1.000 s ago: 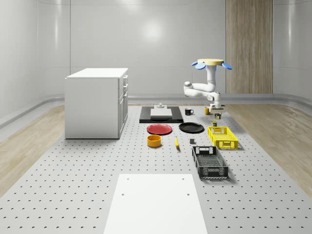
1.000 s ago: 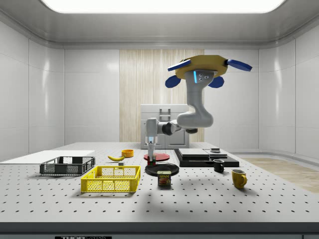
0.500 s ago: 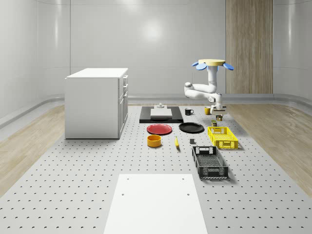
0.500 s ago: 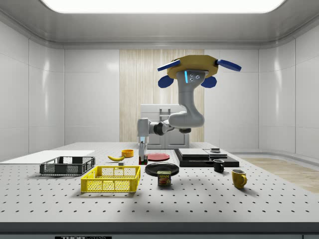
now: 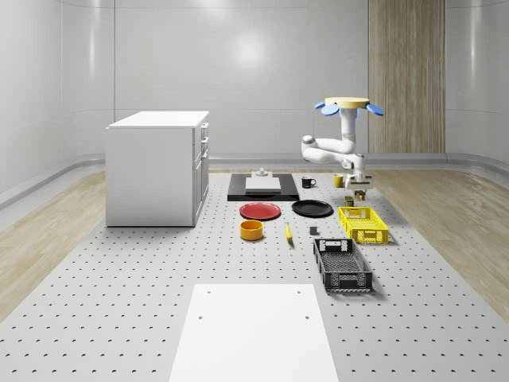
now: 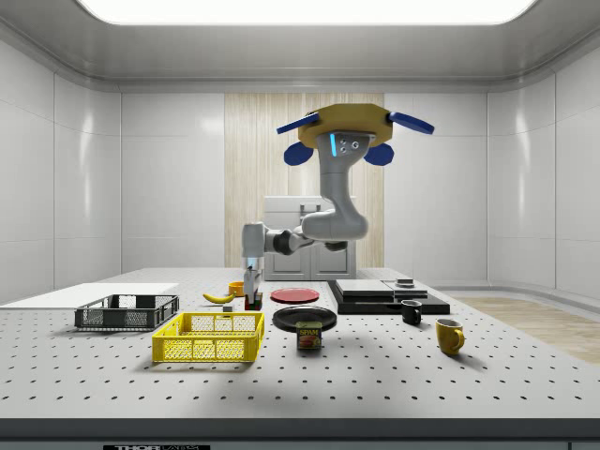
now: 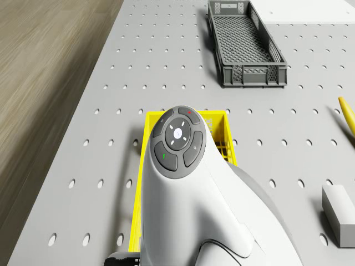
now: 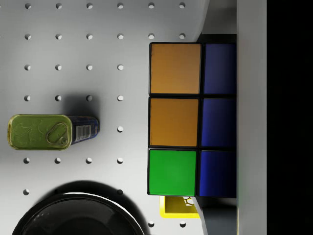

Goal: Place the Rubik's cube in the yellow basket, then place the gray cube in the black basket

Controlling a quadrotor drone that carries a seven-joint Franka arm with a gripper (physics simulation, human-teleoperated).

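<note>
The drone (image 6: 343, 127) hovered above the surface (image 5: 119, 302), beyond the far end of the yellow basket (image 5: 363, 224). Its arm reached down and the jaws (image 6: 251, 298) pinched the Rubik's cube (image 8: 192, 119) — held aloft, clear of the surface, with a corner of the yellow basket just below it. Beyond the jaws, down on the surface, lay a green tin (image 8: 51, 131) and the rim of a black plate (image 8: 78, 213). The black basket (image 7: 246, 44) sat farther off, past the yellow one, and a gray cube (image 7: 339, 212) rested well apart from the jaws.
</note>
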